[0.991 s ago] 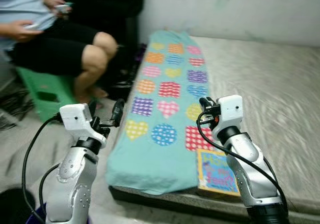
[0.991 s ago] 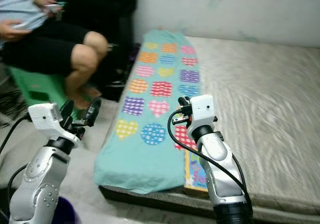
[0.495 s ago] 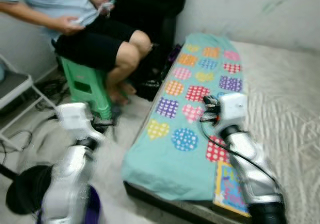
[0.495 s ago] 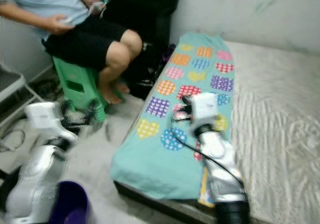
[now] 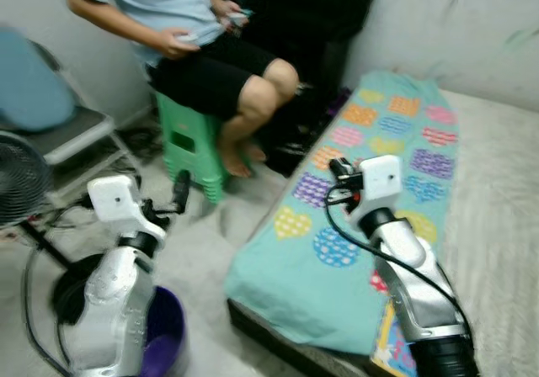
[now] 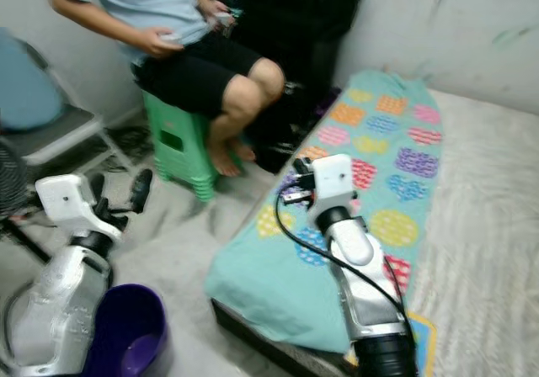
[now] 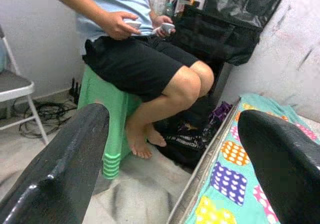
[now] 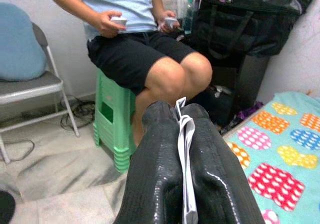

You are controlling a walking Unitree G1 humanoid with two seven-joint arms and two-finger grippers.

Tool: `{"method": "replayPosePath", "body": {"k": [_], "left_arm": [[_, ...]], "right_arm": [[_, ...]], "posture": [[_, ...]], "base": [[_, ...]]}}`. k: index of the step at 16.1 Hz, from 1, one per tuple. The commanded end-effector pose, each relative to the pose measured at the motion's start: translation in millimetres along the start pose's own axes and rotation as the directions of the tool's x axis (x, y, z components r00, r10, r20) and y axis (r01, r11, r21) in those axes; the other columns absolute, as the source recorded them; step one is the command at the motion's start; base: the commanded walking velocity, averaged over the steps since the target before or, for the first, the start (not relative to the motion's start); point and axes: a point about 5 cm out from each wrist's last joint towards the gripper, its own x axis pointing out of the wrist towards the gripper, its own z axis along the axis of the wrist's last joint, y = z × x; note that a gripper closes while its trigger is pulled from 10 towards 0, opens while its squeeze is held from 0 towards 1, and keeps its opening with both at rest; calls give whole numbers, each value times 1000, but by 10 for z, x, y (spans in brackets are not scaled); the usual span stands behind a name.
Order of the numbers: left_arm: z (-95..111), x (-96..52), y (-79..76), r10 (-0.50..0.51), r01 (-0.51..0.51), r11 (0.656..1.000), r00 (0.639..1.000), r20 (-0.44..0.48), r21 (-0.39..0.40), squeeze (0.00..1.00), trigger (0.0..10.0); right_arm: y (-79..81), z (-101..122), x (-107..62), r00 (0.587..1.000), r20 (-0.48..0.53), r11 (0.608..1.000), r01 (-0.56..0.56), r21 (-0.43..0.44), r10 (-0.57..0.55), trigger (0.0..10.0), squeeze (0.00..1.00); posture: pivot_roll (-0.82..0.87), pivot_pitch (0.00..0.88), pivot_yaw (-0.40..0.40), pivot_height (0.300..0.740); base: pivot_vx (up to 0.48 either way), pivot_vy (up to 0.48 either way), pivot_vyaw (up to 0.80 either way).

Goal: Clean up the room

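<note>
My right gripper (image 8: 179, 109) is shut on a thin white scrap of paper or wrapper (image 8: 186, 154) that stands up between its black fingers. It is held above the near left part of a teal blanket with coloured hearts (image 5: 354, 251) on the bed. My left gripper (image 7: 172, 114) hangs open with nothing in it, over the floor to the left of the bed. A purple bin (image 6: 126, 335) stands on the floor just below my left arm.
A person sits on a green stool (image 5: 189, 146) ahead, holding small devices. A folding chair (image 5: 67, 133) with a blue cushion and a fan (image 5: 17, 179) stand at the left. Cables lie on the floor; a black bag (image 7: 235, 19) is behind. A colourful book (image 6: 421, 352) lies at the bed's near edge.
The whole view has swung left, bringing the chair, the fan and the purple bin into sight. Both arms keep much the same pose.
</note>
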Motion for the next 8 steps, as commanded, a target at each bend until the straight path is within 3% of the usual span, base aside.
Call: {"method": "replayPosePath", "body": {"k": [1,8], "left_arm": [[15,14,28,8,-8,1000,1000,4,17,0,10000],[11,28,11,5,-5,1000,1000,6,24,0,10000]], "right_arm": [[-3,19,15,1000,10,1000,4,0,-4,10000,0],[-1,18,23,1000,15,1000,1,-1,-1,10000,0]], "posture": [[-60,0,1,740],[-62,0,2,740]], "base": [[0,0,525],[0,0,596]]}}
